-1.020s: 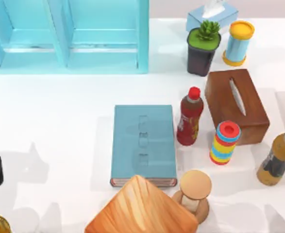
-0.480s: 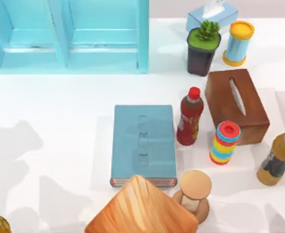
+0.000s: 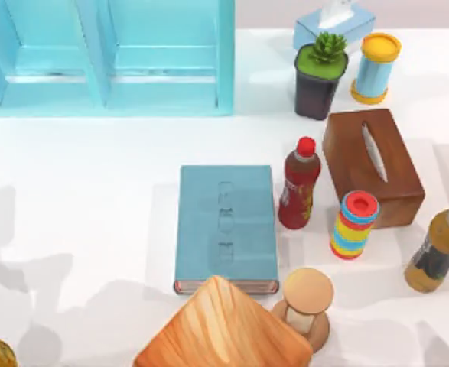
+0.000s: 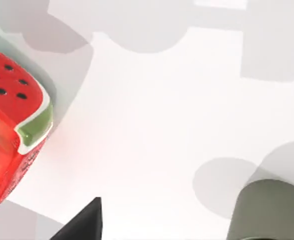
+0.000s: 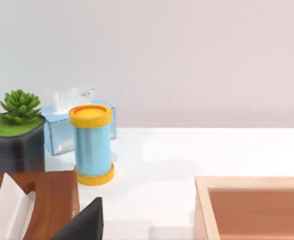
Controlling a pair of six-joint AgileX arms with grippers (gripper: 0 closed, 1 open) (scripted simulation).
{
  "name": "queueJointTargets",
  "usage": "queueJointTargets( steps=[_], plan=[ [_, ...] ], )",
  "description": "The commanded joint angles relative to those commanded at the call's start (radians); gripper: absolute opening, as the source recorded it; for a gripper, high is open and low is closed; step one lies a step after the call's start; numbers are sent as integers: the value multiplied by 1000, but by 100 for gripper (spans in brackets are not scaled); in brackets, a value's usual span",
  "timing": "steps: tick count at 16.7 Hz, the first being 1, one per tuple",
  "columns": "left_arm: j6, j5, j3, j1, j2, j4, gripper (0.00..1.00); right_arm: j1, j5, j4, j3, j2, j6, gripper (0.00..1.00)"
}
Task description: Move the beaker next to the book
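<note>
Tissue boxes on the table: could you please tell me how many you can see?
2. The brown wooden tissue box lies at the table's right, beside the red-capped bottle; the blue tissue box stands at the far edge, behind the potted plant.

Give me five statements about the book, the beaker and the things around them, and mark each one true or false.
1. The book lies flat on the table. True.
2. The red-capped bottle stands at the book's left in the top view. False: it stands at the book's right edge.
3. In the left wrist view a grey-green beaker stands on the white table with a watermelon-patterned object farther off. True.
4. The wooden tissue box rests on top of the book. False: it sits on the table beyond the bottle, apart from the book.
5. The potted succulent is knocked over. False: it stands upright.
</note>
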Motion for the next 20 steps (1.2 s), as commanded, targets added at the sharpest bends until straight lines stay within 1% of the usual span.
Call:
queueJointTargets(
  steps=[3,5,10,14,20],
  plan=[
    [221,6,105,113,116,-115,100,0,0,0,0,0,0,100],
    [340,12,159,182,171,-177,100,0,0,0,0,0,0,100],
    [555,26,248,330,246,-286,100,0,0,0,0,0,0,100],
    [634,34,276,393,261,-325,100,0,0,0,0,0,0,100],
    [636,33,274,392,258,-325,100,0,0,0,0,0,0,100]
  ],
)
